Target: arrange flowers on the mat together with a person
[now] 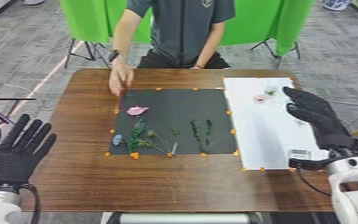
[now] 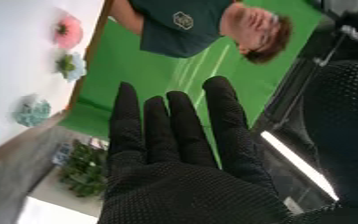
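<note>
My left hand (image 1: 15, 150) is at the table's left edge, fingers straight and spread. Over the white sheet's right side my right hand (image 1: 313, 110) is held with fingers extended, near small flowers (image 1: 270, 90) on the sheet. On the dark mat (image 1: 171, 100) lie a pink flower (image 1: 137, 110), green stems (image 1: 138, 131), a blue flower (image 1: 117, 140) and two darker stems (image 1: 201, 132). A person's hand (image 1: 119, 79) is beyond the mat's far left corner. In the right wrist view, my right hand (image 2: 184, 185) has straight fingers, with a pink flower (image 2: 68, 32) and pale blue flowers (image 2: 33, 112) on the white surface.
The white sheet (image 1: 264, 135) adjoins the mat's right side on the brown table (image 1: 184, 190). Orange pieces (image 1: 135, 155) lie along the edges of mat and sheet. The person sits at the table's far edge, before a green backdrop (image 1: 273, 25).
</note>
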